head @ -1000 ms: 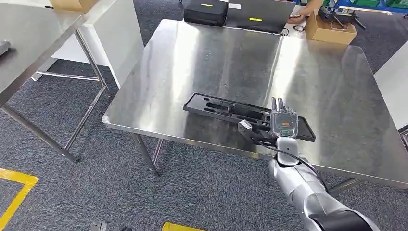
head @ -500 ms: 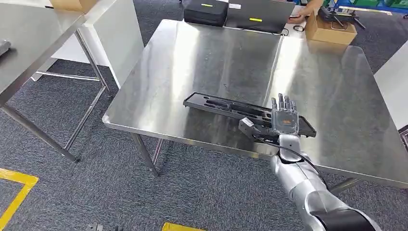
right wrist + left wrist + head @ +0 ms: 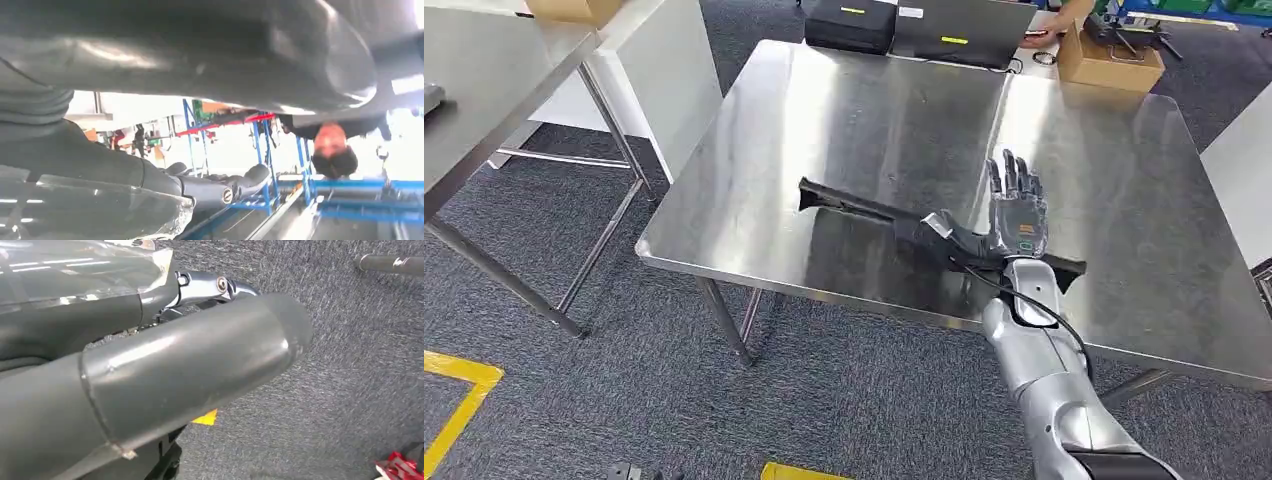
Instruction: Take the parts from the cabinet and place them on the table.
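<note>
The right arm reaches up from the near edge of the steel worktop (image 3: 874,120), its silver forearm angled forward and the wrist cocked back so that the right hand (image 3: 1016,215) is tilted a little above level, back of the hand toward me, fingers (image 3: 1014,175) straight and fanned apart pointing away over the surface. The long black part (image 3: 854,207) — a flat tray-like moulding — is tipped up over the near side of the worktop, seen almost edge-on, its left end out toward the table's left side and its right end passing behind the wrist. The thumb side of the hand sits against the part's right portion, yet with the fingers spread wide I cannot tell whether the part is pinched or merely touched. A black cable loops along the wrist. At the far edge sit two dark cases (image 3: 854,22) and a cardboard box (image 3: 1109,62), with a person's hand (image 3: 1039,38) near them. The left hand (image 3: 150,370) hangs low over grey carpet (image 3: 360,365); its thick grey thumb fills the wrist view, fingers too hidden to judge.
</note>
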